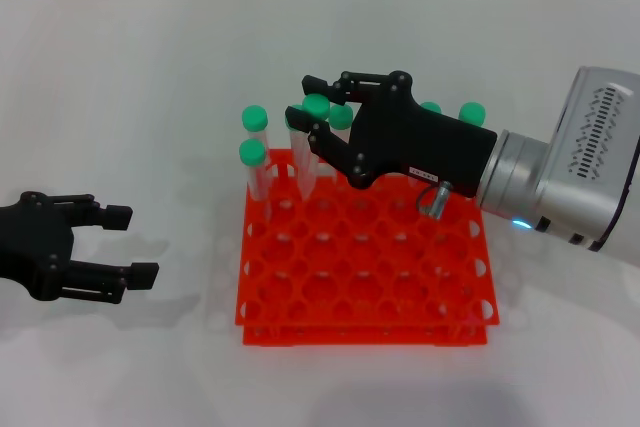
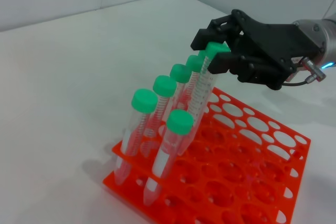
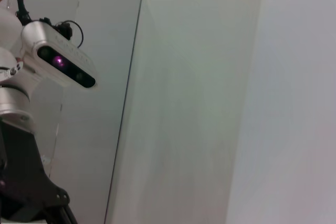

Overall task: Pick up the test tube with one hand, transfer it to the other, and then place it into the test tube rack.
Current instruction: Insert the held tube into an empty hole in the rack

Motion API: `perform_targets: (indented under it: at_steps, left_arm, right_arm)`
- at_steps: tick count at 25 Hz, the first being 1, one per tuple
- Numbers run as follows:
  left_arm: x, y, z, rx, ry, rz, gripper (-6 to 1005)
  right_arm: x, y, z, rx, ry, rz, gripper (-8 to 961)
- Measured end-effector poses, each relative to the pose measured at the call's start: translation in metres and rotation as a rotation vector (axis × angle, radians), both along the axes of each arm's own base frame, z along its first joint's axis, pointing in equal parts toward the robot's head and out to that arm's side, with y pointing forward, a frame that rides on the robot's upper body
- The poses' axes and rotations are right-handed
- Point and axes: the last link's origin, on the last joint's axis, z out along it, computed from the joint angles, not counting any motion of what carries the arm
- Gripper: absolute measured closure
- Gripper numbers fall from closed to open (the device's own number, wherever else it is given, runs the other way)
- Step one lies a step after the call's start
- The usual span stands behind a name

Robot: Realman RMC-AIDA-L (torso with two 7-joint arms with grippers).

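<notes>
My right gripper (image 1: 311,108), black with a small white label, reaches over the back left of the orange-red rack (image 1: 360,333). It is shut on a green-capped test tube (image 1: 306,162) just below the cap. The tube tilts, and its lower end sits among the rack's back-left holes. The left wrist view shows the same grip (image 2: 211,51) on the tube (image 2: 201,87) above the rack (image 2: 252,182). My left gripper (image 1: 130,245), black and unlabelled, is open and empty low over the table, left of the rack. The right wrist view shows part of my left gripper.
Several other green-capped tubes stand in the rack: two at its left edge (image 1: 253,155), one beside the held tube (image 1: 340,116), at least three behind the right gripper (image 1: 471,113). The front rows of holes (image 1: 380,287) hold nothing. White table all round.
</notes>
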Motion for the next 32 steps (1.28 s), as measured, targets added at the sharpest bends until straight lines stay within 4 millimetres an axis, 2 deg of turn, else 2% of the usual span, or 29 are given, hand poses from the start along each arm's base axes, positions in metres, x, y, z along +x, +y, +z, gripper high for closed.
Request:
perform_targets:
  at_steps: [32]
  left_arm:
    - [0.0014,0.0021,-0.001,0.003,0.0,-0.009,107]
  right_arm:
    - [0.0055,0.0047,-0.0088,0.016,-0.086,-0.017,674]
